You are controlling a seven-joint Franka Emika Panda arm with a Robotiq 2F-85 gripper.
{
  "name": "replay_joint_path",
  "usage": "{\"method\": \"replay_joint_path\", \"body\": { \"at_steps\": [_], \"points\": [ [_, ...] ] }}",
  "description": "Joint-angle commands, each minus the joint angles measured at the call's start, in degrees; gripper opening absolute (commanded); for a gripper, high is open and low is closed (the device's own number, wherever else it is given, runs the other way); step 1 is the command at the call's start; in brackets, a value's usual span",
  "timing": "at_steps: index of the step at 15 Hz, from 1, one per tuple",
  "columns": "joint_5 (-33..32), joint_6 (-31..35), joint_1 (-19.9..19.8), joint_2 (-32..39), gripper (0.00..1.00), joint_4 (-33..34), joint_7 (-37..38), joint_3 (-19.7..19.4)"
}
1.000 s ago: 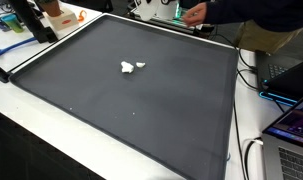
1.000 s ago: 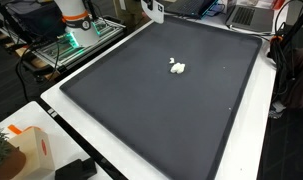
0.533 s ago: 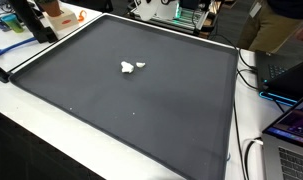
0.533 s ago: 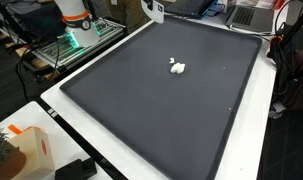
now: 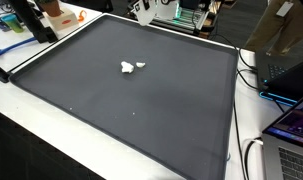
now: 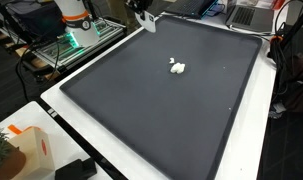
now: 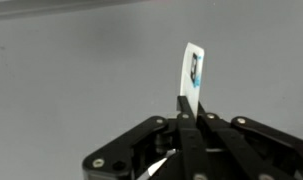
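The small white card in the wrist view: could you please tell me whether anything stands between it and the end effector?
Nothing visible does: the end effector is shut directly on the lower edge of the card. The white crumpled scraps lie apart on the dark mat.

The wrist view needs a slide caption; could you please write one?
Shut claw pinches a small white card above a grey surface.

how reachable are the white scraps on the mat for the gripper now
Probably reachable: the mat around the white scraps lies bare. But the gripper is shut on a thin white card, so grasping looks blocked.
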Motion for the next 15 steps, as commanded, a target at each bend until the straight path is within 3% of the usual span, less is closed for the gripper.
{"method": "replay_joint_path", "body": {
  "at_steps": [1, 2, 6, 11, 15],
  "points": [
    [0.3, 10.5, 0.2, -10.9, 0.01, -13.9, 0.8, 0.5],
    [-0.1, 6.1, 0.3, -4.0, 0.04, -6.6, 0.1, -0.2],
    [-0.2, 9.3, 0.5, -9.3, 0.01, -12.3, 0.3, -0.1],
    [-0.7, 14.2, 3.1, -7.3, 0.01, -9.8, 0.7, 2.7],
    [-4.2, 19.5, 3.0, -1.5, 0.01, -4.8, 4.1, 5.5]
  ]
}}
